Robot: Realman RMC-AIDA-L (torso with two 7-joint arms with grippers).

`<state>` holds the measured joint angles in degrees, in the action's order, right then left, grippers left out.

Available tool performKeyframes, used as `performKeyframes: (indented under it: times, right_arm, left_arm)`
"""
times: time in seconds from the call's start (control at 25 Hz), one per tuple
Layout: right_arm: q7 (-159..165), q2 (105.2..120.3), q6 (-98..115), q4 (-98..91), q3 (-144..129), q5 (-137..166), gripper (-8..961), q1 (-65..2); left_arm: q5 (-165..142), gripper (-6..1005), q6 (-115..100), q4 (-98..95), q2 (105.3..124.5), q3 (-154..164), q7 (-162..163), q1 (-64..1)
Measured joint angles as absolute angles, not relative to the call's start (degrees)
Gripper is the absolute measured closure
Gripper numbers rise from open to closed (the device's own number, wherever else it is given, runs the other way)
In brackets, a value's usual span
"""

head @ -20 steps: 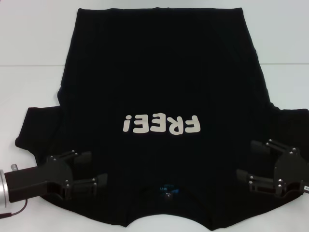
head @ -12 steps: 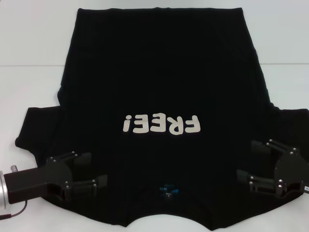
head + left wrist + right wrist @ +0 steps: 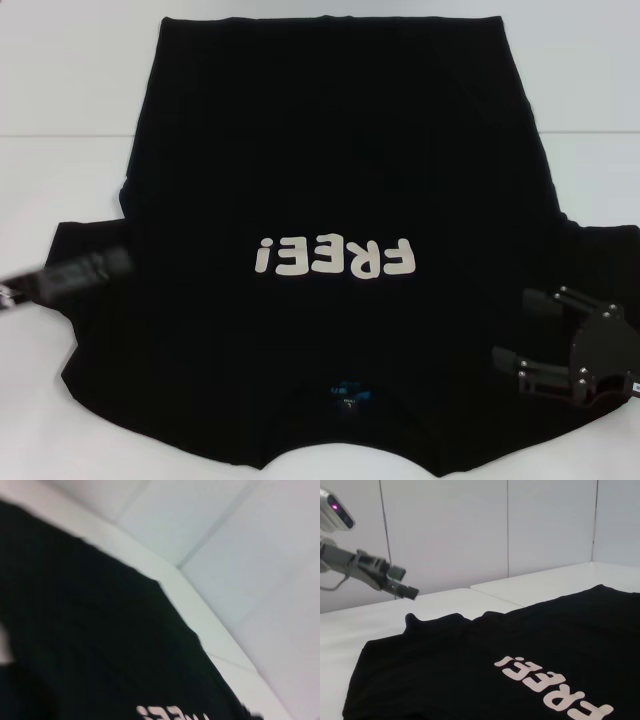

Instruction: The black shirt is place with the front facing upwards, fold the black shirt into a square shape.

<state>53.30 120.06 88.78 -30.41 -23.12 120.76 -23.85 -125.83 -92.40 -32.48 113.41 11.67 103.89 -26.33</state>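
Note:
The black shirt [image 3: 330,170] lies flat on the white table, front up, its white "FREE!" lettering [image 3: 333,258] reading upside down in the head view and a small blue neck label [image 3: 347,390] near the front edge. My left gripper [image 3: 118,262] shows as a blurred streak over the shirt's left sleeve; the right wrist view shows the left gripper [image 3: 406,589] raised in the air above that sleeve, holding nothing. My right gripper [image 3: 515,330] stands open over the shirt's right shoulder, nothing between its fingers. The left wrist view shows the shirt [image 3: 90,645] from above.
The white table [image 3: 60,100] surrounds the shirt on the left, right and far sides, with a seam running across it. Pale wall panels [image 3: 450,530] stand behind the table.
My left gripper has left its spot by the shirt's left shoulder and swung up and outward over the left sleeve, now blurred. The right gripper and the shirt have not moved.

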Motion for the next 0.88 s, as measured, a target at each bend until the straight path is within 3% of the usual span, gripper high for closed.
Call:
performKeyframes:
  times: [0.16, 0.32, 0.88]
  right_arm:
    - [53.96, 120.06, 88.75, -30.48, -23.11, 120.76, 39, -23.87]
    - [54.23, 120.01, 88.46, -30.46, -23.12, 120.75, 39, -23.96]
    - [54.23, 120.07, 87.07, -30.41, -23.49, 120.84, 39, -24.03]
  left_arm:
    - [-126.20, 123, -91.65, -32.56, 109.05, 12.48, 121.73, -26.15]
    - [-127.07, 125, -87.71, -32.79, 107.40, 13.20, 134.49, -25.37]
    - [-133.65, 135, -76.79, -28.70, 108.44, 13.63, 142.68, -27.11]
